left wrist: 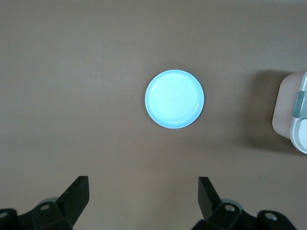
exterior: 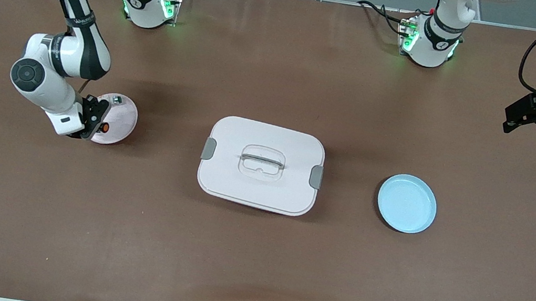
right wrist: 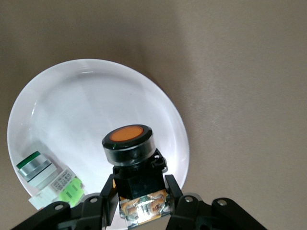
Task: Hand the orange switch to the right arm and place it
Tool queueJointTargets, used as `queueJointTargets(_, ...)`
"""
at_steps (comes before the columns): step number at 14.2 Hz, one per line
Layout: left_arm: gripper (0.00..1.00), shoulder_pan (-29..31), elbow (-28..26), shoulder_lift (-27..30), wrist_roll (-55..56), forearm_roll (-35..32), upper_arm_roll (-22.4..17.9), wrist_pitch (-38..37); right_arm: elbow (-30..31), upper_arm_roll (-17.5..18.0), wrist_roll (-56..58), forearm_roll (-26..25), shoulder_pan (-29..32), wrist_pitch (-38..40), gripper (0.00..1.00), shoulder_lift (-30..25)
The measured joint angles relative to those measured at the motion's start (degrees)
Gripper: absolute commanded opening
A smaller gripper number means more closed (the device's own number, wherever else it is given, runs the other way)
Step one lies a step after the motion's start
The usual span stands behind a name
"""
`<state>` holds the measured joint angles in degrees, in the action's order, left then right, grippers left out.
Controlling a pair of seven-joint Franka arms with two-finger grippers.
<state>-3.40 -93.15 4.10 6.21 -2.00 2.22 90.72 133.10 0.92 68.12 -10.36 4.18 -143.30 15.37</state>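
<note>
The orange switch (exterior: 104,127), a black push-button with a round orange face (right wrist: 128,138), is clamped between the fingers of my right gripper (exterior: 96,120). The gripper (right wrist: 141,191) holds it low over the edge of the pale pink plate (exterior: 123,118) at the right arm's end of the table. I cannot tell whether the switch touches the plate (right wrist: 96,105). My left gripper (exterior: 531,113) is open and empty, up in the air at the left arm's end of the table. In the left wrist view its jaws (left wrist: 144,194) stand wide apart.
A small clear, green and silver part (right wrist: 48,177) lies on the pink plate (exterior: 117,100). A lidded white box (exterior: 261,165) with grey latches sits mid-table. An empty light blue plate (exterior: 407,203) lies toward the left arm's end and shows in the left wrist view (left wrist: 174,99).
</note>
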Motion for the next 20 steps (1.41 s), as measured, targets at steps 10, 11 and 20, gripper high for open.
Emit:
queueJointTargets(10,1.0,-0.2,-0.1,0.0,0.0,0.0,0.0,-0.6,2.9,0.0,0.0,0.0,-0.3,-3.9,0.0,0.4)
queueJointTargets(11,1.0,-0.2,-0.1,0.0,0.0,0.0,0.0,-0.6,3.0,0.0,0.0,0.0,-0.4,-3.9,0.0,0.6)
queueJointTargets(20,1.0,-0.2,-0.1,0.0,0.0,0.0,0.0,-0.6,3.0,0.0,0.0,0.0,-0.7,-4.7,0.0,2.6)
